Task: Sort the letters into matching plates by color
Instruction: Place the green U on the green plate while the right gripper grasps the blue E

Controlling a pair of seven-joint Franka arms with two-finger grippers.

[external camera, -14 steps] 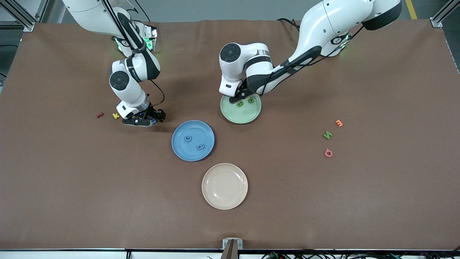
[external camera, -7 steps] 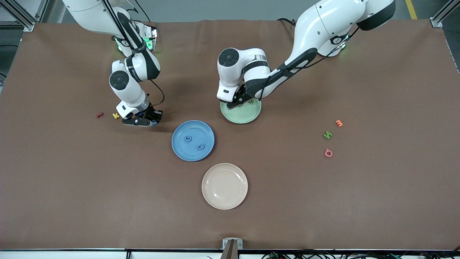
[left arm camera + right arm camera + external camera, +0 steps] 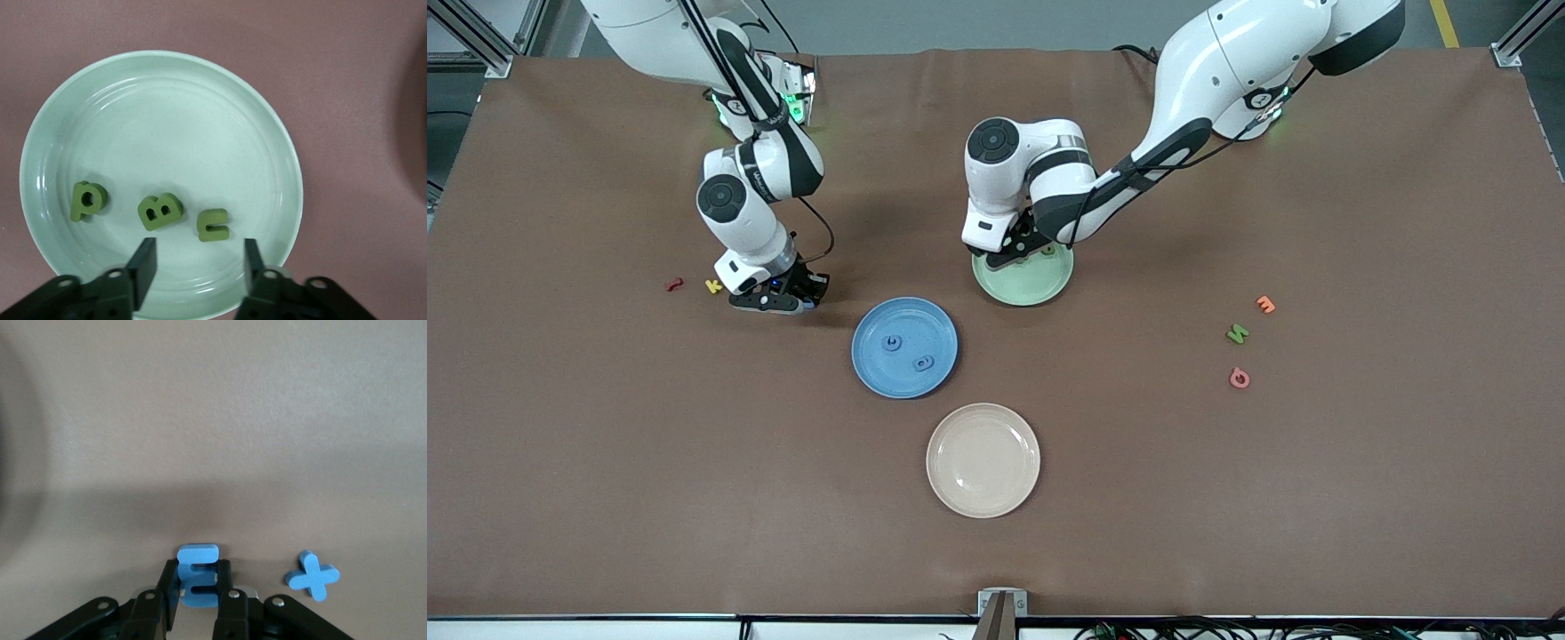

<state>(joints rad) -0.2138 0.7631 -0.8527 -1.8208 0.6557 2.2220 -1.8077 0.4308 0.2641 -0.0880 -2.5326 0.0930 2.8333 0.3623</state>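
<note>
My left gripper (image 3: 198, 257) (image 3: 1016, 252) hangs open just over the pale green plate (image 3: 200, 100) (image 3: 1024, 284), at the rim farthest from the front camera. Nothing is between its fingers. Three green letters lie in that plate: a P (image 3: 87, 201), a B (image 3: 160, 211) and a C (image 3: 214, 225). My right gripper (image 3: 197, 572) (image 3: 784, 299) is down at the table, shut on a blue letter E (image 3: 197, 577). A blue X-shaped letter (image 3: 312, 575) lies beside it on the cloth. The blue plate (image 3: 904, 311) holds two blue letters (image 3: 892, 342) (image 3: 923, 363). One green letter (image 3: 1237, 334) lies toward the left arm's end.
A beige plate (image 3: 983, 427) sits nearer the front camera than the blue plate. Orange (image 3: 1265, 304) and pink (image 3: 1239, 378) letters flank the loose green one. Red (image 3: 674, 284) and yellow (image 3: 713, 285) letters lie beside my right gripper.
My right gripper has shut on the blue E. My left gripper has shifted slightly over the green plate and opened, leaving the green C in it.
</note>
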